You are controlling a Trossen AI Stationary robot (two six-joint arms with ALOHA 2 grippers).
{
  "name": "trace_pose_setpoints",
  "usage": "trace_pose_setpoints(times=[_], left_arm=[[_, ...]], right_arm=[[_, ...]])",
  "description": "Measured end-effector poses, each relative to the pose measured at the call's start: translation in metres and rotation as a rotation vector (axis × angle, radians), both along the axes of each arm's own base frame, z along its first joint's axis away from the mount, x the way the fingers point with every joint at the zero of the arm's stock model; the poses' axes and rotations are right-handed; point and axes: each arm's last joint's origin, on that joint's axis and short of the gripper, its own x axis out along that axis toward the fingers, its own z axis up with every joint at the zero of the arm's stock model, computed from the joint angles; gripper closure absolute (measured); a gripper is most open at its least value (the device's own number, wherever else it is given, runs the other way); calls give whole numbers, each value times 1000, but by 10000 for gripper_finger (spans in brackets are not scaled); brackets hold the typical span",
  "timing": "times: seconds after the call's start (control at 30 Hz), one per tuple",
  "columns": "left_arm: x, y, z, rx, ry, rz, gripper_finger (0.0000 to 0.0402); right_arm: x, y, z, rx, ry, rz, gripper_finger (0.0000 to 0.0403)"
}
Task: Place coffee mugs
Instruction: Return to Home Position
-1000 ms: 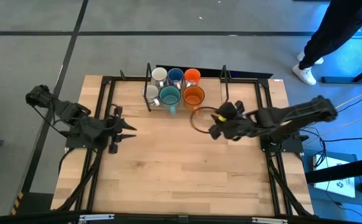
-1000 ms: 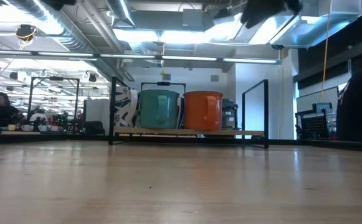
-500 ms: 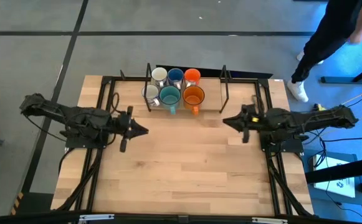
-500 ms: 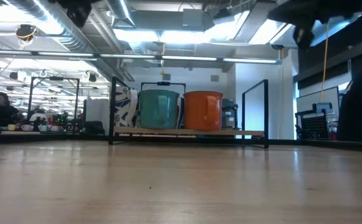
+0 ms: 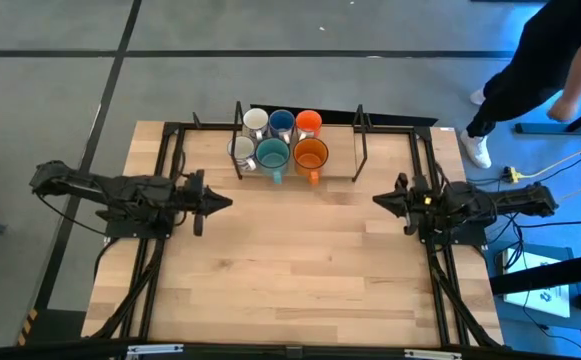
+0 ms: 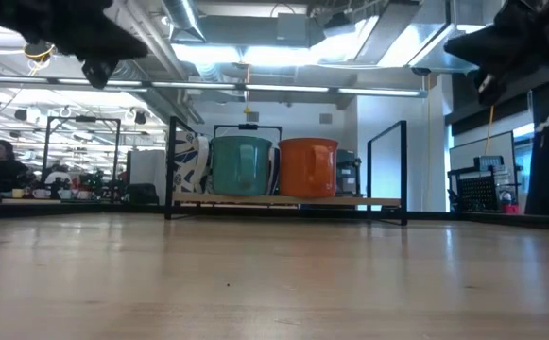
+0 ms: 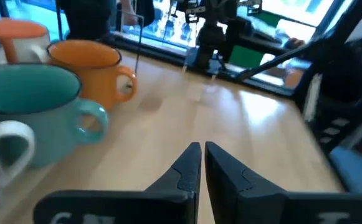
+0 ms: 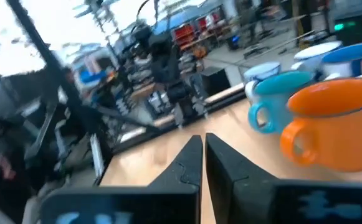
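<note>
- Over the last second the right gripper (image 5: 377,200) has pulled back from just beside the front orange mug (image 5: 311,154) to the right side of the table. The left gripper (image 5: 227,201) has stretched slightly inward from the left side.
- The right gripper's fingers (image 8: 190,163) lie almost together with only a thin slit between them, and they hold nothing. The gripper points toward the middle of the table and is well apart from the mugs.
- The left gripper's fingers (image 7: 187,171) are likewise nearly touching and empty. It points across the table at the right gripper, with open tabletop between them.
- In the low view both arms show only as dark shapes in the upper corners, clear of the table surface.
- All six mugs stand upright on the shelf (image 6: 368,201) at the far edge of the table, in two rows of three.
- The front row holds a grey-white mug (image 5: 242,150), the teal mug (image 5: 272,153) and the front orange mug.
- The back row holds a white mug (image 5: 256,121), the dark blue mug (image 5: 281,123) and a second orange mug (image 5: 308,123).
- The mugs fill the shelf's left part, and the stretch to the right of the front orange mug is bare.
- The wooden table (image 5: 290,270) has a black frame along its sides.
- A person (image 5: 530,70) in dark trousers stands on the floor beyond the table's far right corner.
</note>
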Motion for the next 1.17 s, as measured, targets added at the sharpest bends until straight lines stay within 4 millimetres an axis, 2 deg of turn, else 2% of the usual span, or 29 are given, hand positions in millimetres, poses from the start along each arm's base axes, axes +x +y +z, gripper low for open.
trace_pose_setpoints(times=[0.07, 0.2, 0.3, 0.43, 0.77, 1.17], left_arm=[[1, 1, -7, 84, 5, 13, 384], [2, 1, -30, 222, -44, -7, 384], [-4, 1, -41, 243, -101, -84, 384], [-12, 1, -56, 224, -126, -135, 384], [-30, 5, -68, 207, -266, -79, 384], [-34, 5, -72, 180, -241, -84, 384]], right_arm=[[1, 1, -8, -38, 22, 42, 395], [3, 1, -29, -52, 41, 13, 395], [3, 2, -40, -79, -17, 64, 395], [2, 4, -41, -134, -10, 123, 395], [1, 4, -42, -179, -8, 110, 395], [0, 6, -48, -242, 42, 200, 395]])
